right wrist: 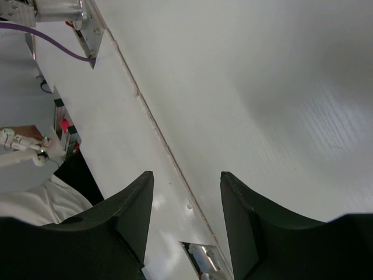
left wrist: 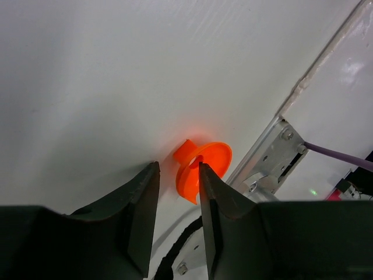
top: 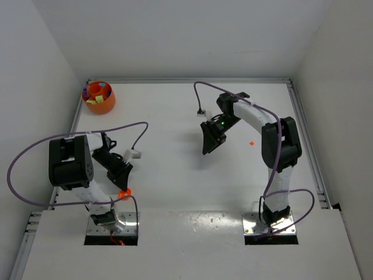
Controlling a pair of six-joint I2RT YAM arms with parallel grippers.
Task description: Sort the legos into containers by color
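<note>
An orange bowl (top: 108,104) stands at the table's far left corner and holds several legos (top: 99,99) in yellow-green, blue and purple. One tiny red lego (top: 252,142) lies alone on the table, right of my right gripper (top: 206,149). That gripper hangs open above bare table with nothing between its fingers (right wrist: 186,174). Near the front left, my left gripper (top: 123,185) points down at a small round orange container (left wrist: 201,169) lying on its side. Its wall sits between the open jaws (left wrist: 178,165); the right finger is at the rim, the left finger apart from it.
The left arm's metal base plate (left wrist: 274,160) and a purple cable (left wrist: 338,154) lie just beyond the small orange container. A raised seam (right wrist: 154,125) marks the table's near edge. White walls close in the left, back and right sides.
</note>
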